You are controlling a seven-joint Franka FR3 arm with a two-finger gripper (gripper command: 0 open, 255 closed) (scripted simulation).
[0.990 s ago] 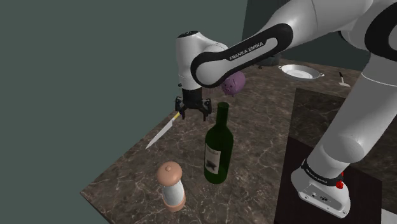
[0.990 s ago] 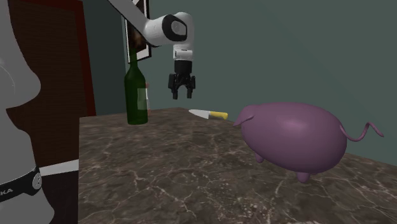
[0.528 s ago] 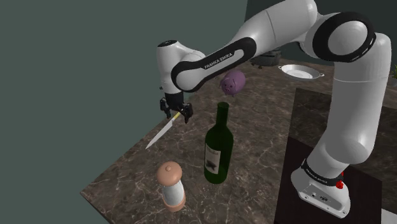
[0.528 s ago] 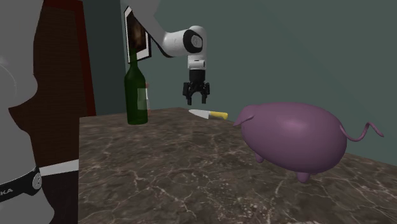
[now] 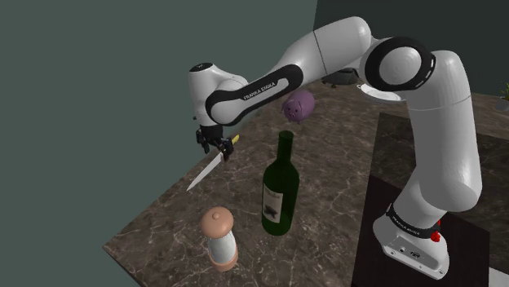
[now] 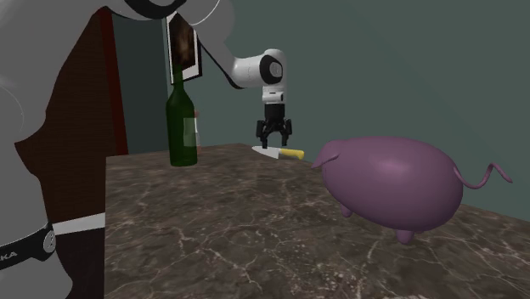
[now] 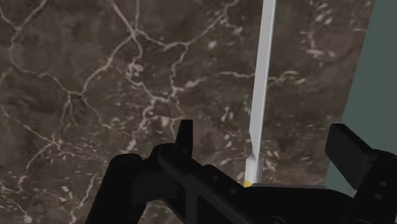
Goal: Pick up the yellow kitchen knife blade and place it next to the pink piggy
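Marbled dark surface [image 7: 95, 76], edge close by: tool [image 6: 274, 136] open, astride flat-lying knife [image 7: 262, 76]; risk of shallow pinch, knife slipping or skidding off edge.

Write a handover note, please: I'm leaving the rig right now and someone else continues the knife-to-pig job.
Gripper: open, low over the knife near its yellow handle, fingers either side of it, not gripping.
Knife: flat on the counter, close to its edge.
Pig: standing farther along the counter, apart from the knife.
Done: gripper lined up over the knife.
Left: close on it, lift, carry, set it beside the pig.
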